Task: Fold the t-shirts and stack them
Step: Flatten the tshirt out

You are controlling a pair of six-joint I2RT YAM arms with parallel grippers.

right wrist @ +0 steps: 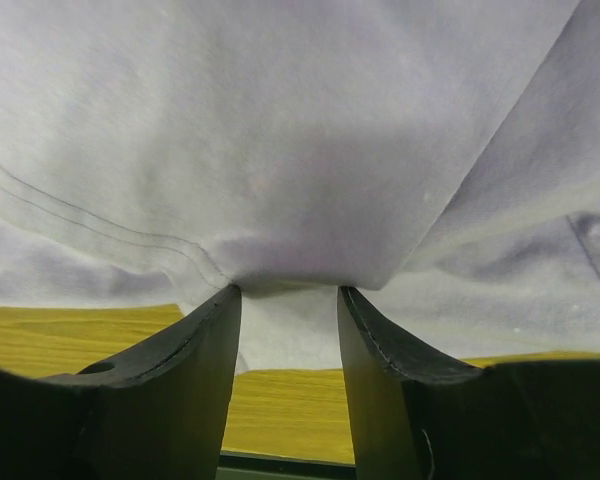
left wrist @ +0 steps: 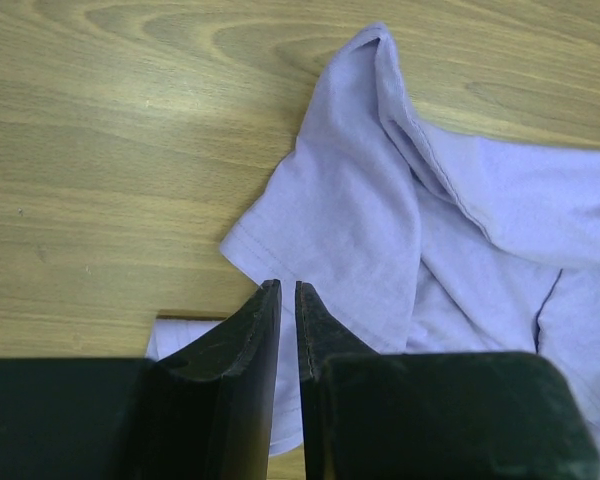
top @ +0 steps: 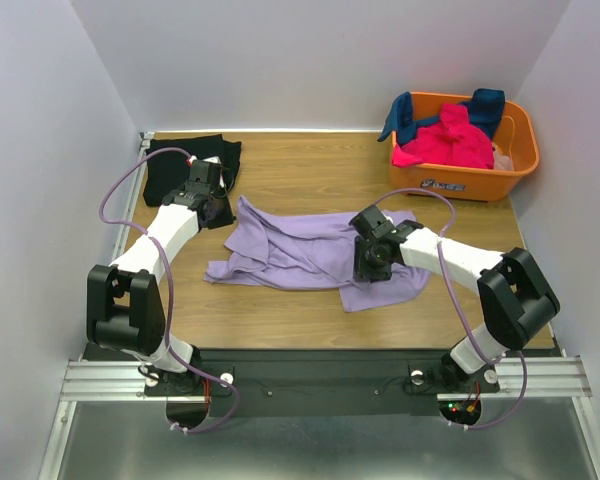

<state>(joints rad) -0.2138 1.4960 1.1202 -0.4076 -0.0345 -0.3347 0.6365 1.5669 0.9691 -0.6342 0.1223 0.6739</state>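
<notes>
Though creased, soft lavender t-shirt (top: 300, 250)

From above, the left arm (top: 165, 235) covers part of the black shirt (top: 170, 160); the lavender shirt (right wrist: 300, 130) overruns the right wrist view (top and both sides).

No legible text anywhere.
</notes>
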